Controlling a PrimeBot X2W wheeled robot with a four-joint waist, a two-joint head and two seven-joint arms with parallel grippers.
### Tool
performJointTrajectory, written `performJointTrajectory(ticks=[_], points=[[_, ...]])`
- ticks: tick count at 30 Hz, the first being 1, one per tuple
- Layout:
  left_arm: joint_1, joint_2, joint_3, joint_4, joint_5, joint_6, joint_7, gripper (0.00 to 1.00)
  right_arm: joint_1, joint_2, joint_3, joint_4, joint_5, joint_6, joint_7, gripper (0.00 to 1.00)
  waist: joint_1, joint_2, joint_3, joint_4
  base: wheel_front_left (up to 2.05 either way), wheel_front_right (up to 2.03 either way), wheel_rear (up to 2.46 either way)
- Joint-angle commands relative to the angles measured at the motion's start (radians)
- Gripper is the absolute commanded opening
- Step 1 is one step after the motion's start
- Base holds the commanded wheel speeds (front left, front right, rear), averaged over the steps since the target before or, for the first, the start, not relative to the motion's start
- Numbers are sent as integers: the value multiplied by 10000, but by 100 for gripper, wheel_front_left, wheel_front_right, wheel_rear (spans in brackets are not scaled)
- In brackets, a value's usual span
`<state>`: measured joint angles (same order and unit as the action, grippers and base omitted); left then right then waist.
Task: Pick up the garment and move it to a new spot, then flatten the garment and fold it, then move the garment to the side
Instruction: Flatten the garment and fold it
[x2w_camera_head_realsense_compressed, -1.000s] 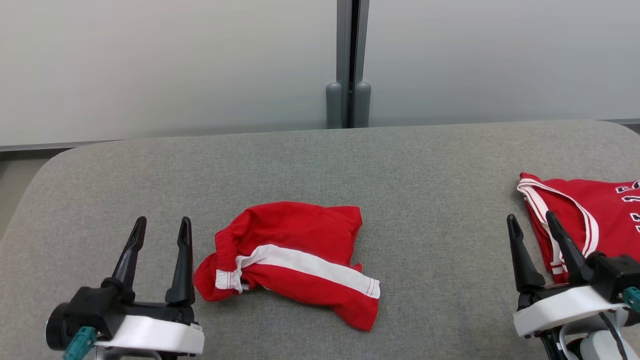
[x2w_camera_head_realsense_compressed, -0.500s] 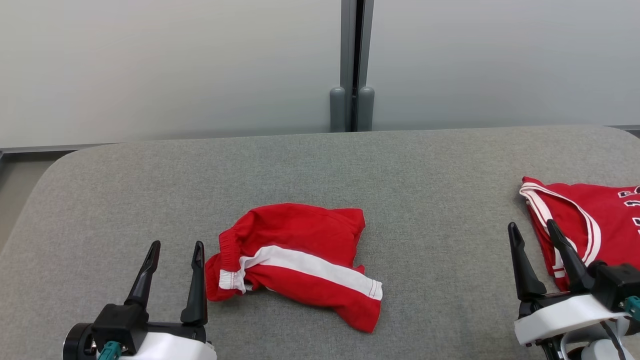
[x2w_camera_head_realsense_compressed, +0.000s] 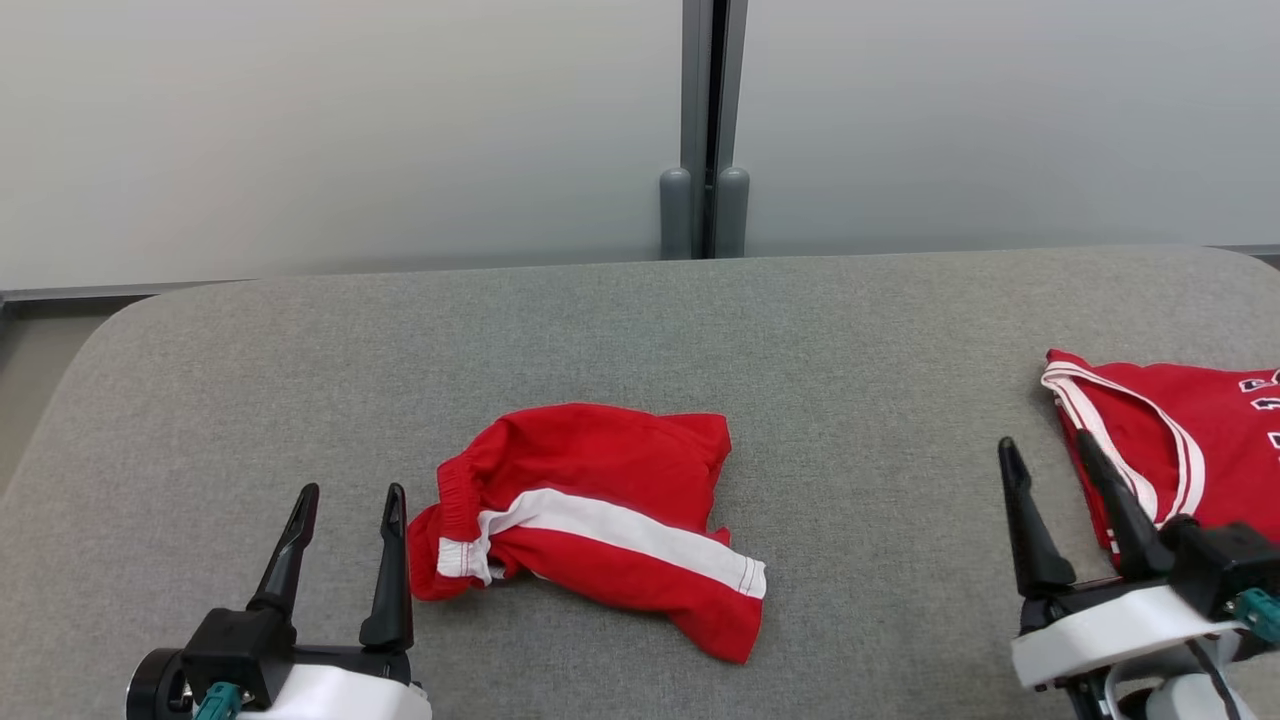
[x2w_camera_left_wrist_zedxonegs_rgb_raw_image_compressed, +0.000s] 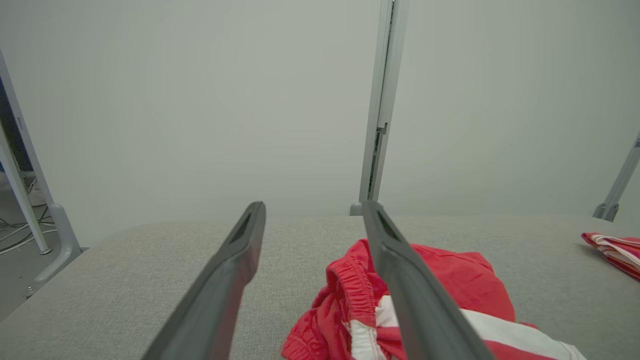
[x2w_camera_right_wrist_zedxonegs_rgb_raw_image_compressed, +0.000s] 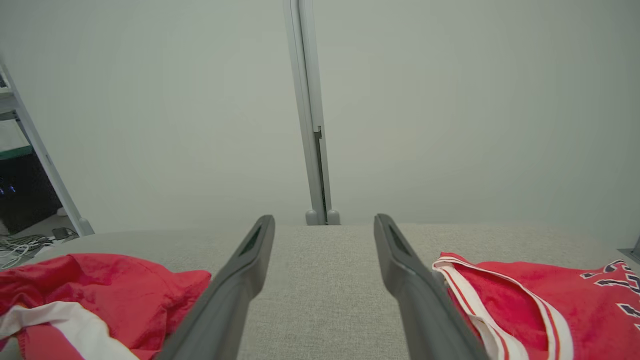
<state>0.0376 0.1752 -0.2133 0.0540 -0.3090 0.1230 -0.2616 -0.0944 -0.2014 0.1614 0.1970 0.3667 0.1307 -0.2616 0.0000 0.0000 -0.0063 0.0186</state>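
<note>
Crumpled red fabric shorts with a white side stripe (x2w_camera_head_realsense_compressed: 600, 520) lie mid-way across the grey cloth-covered table (x2w_camera_head_realsense_compressed: 640, 330). Long axis runs left to right, slanting nearer at the right end; elastic waistband points to the robot's left. Left gripper (x2w_camera_head_realsense_compressed: 350, 492) sits just beside the waistband, jaws apart and empty. Right gripper (x2w_camera_head_realsense_compressed: 1043, 442) is well apart from the shorts, jaws apart and empty.

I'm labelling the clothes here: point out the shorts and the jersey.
shorts (x2w_camera_head_realsense_compressed: 600, 455), head view, red panel above the white stripe.
jersey (x2w_camera_head_realsense_compressed: 1225, 440), head view, red cloth right of the armhole trim.
</note>
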Motion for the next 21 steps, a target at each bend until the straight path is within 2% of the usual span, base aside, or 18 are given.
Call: performJointTrajectory(ticks=[1, 3, 7, 12, 18, 21], points=[[5, -3, 69, 28, 70, -80, -43, 100, -68, -23, 279, -91, 269, 3, -33, 100, 0, 0, 17, 40, 0, 0, 0], [-20, -21, 84, 32, 88, -72, -43, 100, -102, -31, 466, -116, 423, 3, 35, 100, 0, 0, 30, 76, 0, 0, 0], [-106, -97, 87, 115, 122, -171, -44, 100, -333, -105, 1732, -143, 1242, 3, 476, 100, 0, 0, 58, 334, 0, 0, 0], [-249, -172, 83, 191, 205, -271, -44, 100, -593, -87, 2875, 544, 2365, 3, 1816, 100, 0, 0, 69, 862, 0, 0, 0], [-193, -223, 92, 323, 219, -338, -43, 100, -575, 97, 3043, 1502, 3436, 3, 3738, 100, 0, 0, 50, 1531, 0, 0, 0], [-196, -242, 100, 370, 209, -392, -44, 100, -507, 190, 2936, 1816, 3700, 3, 4279, 100, 0, 0, 58, 1785, 0, 0, 0]])
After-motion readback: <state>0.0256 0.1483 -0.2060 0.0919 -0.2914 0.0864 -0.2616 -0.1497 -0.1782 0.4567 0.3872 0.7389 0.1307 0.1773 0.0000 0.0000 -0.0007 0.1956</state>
